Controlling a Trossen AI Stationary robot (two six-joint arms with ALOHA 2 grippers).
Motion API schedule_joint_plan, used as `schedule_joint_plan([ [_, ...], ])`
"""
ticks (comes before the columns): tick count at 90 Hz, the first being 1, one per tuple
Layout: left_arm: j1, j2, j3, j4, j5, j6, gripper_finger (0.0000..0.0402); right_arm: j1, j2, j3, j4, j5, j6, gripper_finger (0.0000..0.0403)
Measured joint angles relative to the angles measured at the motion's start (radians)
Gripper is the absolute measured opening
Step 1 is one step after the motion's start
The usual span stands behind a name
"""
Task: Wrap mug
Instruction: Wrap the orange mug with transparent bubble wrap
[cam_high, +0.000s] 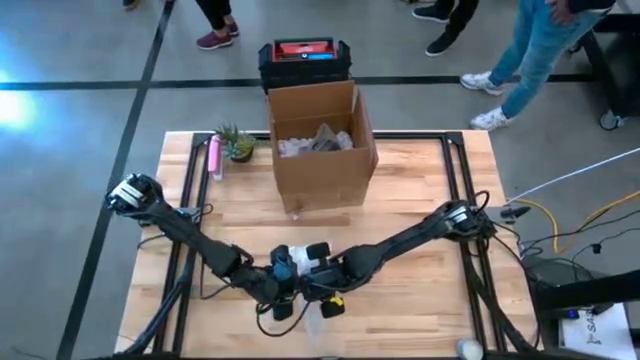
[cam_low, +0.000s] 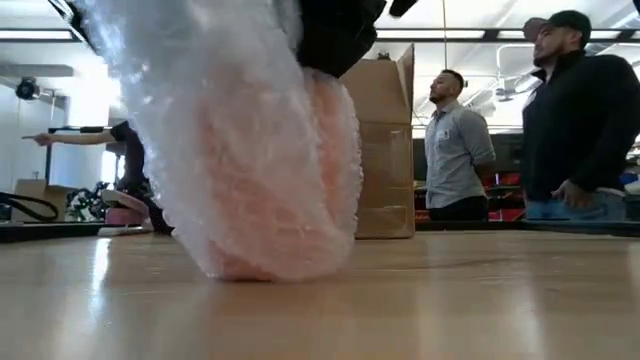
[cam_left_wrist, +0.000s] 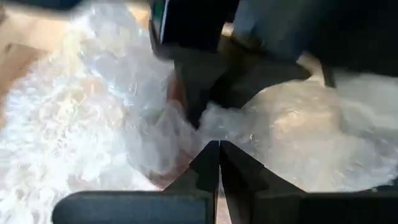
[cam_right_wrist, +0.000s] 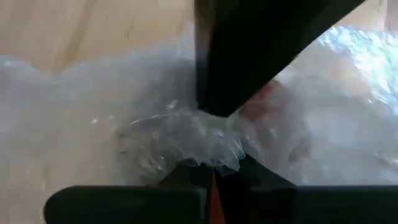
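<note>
Near the front edge of the tabletop (cam_high: 420, 200), both arms meeting over one bundle: pink mug (cam_low: 290, 190) sitting upright on the wood, swaddled in bubble wrap (cam_low: 200, 120) so only a rosy blur comes through. Left gripper (cam_left_wrist: 219, 163) squeezed tight, jaws pressed together with basically no gap, pinching a gathered bit of wrap right at the tips. Right gripper (cam_right_wrist: 211, 174) same deal, jaws closed on a scrunched tuft of the plastic, a hint of pink just past it. From overhead, both grippers bunched together at the bottom middle, pretty much touching, with the wrap spilling out pale underneath and the mug itself mostly hidden by the arms.

Farther back on the tabletop: open cardboard box (cam_high: 320, 150) with some crumpled packing stuff inside, and off to its left a small potted plant (cam_high: 236, 142) with a pink tube-looking thing (cam_high: 214, 157) just beside it. Behind the box, off the tabletop, a black crate (cam_high: 305, 62) with a red top. Couple of people (cam_low: 580, 110) standing around in the room beyond, one more off at the far left pointing an arm out.
</note>
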Motion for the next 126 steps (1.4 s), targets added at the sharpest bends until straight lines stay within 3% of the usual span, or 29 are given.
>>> schedule_joint_plan([
  [24,0.002,0.000,-0.001,0.005,0.000,0.000,0.0000,0.001,-0.118,0.003,-0.048,0.012,-0.009,0.0000],
  [43,0.002,-0.001,-0.003,0.016,0.012,0.000,0.0000,-0.030,-0.138,-0.008,-0.068,0.216,-0.018,0.0000],
  [64,0.003,-0.002,-0.003,0.023,0.026,0.000,0.0000,-0.015,-0.088,-0.044,0.001,0.053,-0.014,0.0000],
  [107,0.003,-0.006,0.008,0.011,0.034,-0.004,0.0000,-0.001,0.039,-0.041,0.057,0.025,0.011,0.0000],
  [126,-0.010,-0.065,0.108,-0.163,0.079,-0.006,0.0000,0.001,0.031,-0.044,0.049,0.020,0.010,0.0000],
])
